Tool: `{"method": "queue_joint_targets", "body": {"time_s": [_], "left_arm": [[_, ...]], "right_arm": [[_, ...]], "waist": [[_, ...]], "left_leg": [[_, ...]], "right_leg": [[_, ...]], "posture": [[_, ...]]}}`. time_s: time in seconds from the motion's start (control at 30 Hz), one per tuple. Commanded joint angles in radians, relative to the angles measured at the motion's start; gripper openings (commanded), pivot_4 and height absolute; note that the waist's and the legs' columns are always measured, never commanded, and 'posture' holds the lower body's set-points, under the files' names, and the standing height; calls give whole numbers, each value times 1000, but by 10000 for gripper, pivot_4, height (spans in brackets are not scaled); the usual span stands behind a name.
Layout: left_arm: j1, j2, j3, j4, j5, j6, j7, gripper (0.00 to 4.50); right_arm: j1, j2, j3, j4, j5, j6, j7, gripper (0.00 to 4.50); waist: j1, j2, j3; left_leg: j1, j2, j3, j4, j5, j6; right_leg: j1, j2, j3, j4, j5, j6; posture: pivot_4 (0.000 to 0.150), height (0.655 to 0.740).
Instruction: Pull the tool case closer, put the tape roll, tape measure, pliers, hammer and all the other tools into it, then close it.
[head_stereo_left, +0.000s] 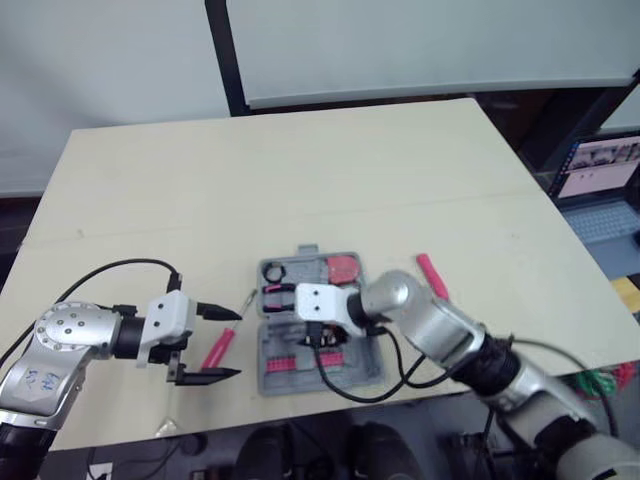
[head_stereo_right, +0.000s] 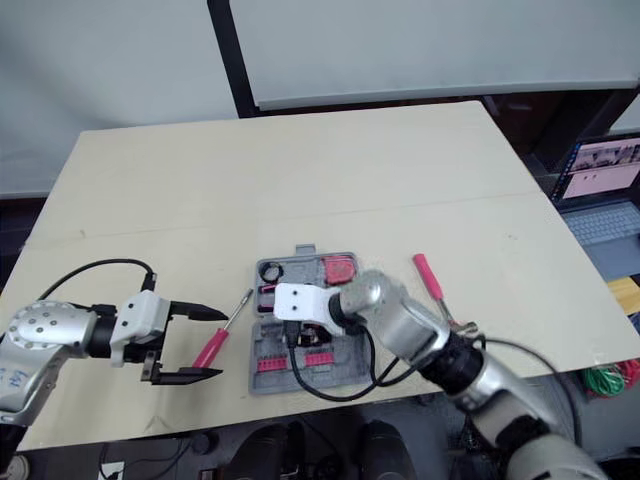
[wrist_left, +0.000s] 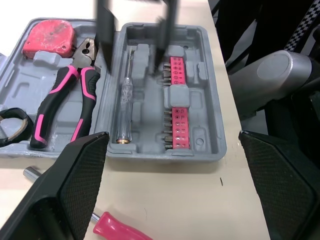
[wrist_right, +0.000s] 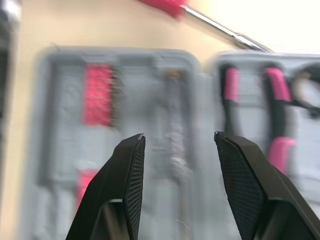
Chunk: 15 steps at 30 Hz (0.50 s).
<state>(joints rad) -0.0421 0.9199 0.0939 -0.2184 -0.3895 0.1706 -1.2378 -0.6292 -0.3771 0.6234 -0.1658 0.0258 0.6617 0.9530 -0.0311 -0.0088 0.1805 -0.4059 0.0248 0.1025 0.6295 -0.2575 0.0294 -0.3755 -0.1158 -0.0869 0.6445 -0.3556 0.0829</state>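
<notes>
Right end effector (wrist_right: 179, 136) half open, empty, over open grey tool case (wrist_left: 150, 147); pink-handled pliers (wrist_left: 75, 75) inside.

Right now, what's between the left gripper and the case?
A pink-handled screwdriver lies between the left gripper and the case, shaft angled toward the case. Both eye views show it.

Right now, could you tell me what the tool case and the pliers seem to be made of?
Tool case: likely moulded grey plastic, matte, with formed recesses. Pliers: dull grey metal head; handles look like black-and-pink rubbery grips.
</notes>
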Motion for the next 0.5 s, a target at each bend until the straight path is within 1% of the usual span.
{"method": "queue_joint_targets", "body": {"time_s": [0.03,0.1,0.23,0.3,0.5], "left_arm": [[-21,-3,9,-14,-17,3,1,45000],[-27,-5,9,-11,-16,3,0,45000],[-38,-7,4,-5,-14,4,-1,45000],[-49,-10,-4,-1,-11,3,-2,45000],[-74,-16,-19,12,-6,2,-4,45000]], "right_arm": [[87,23,-123,31,69,-172,-29,10319],[144,45,-166,80,82,-246,-56,653],[189,89,-201,149,92,-265,-86,653],[194,100,-193,181,69,-297,-95,653],[185,126,-202,219,58,-313,-103,653]], "waist": [[0,0,0],[0,0,0],[-3,0,0],[-5,0,0],[-2,0,0]], "left_leg": [[0,0,0,0,0,1],[1,0,0,0,0,1],[1,0,0,-1,1,0],[1,0,0,-1,1,0],[1,0,0,-1,1,0]], "right_leg": [[0,0,0,0,0,0],[0,0,0,1,0,0],[0,1,0,0,0,0],[0,1,0,0,0,0],[0,1,0,0,0,0]], "posture": [[1500,7278],[1500,7278],[1500,7278],[1500,7278],[1500,7278]]}}
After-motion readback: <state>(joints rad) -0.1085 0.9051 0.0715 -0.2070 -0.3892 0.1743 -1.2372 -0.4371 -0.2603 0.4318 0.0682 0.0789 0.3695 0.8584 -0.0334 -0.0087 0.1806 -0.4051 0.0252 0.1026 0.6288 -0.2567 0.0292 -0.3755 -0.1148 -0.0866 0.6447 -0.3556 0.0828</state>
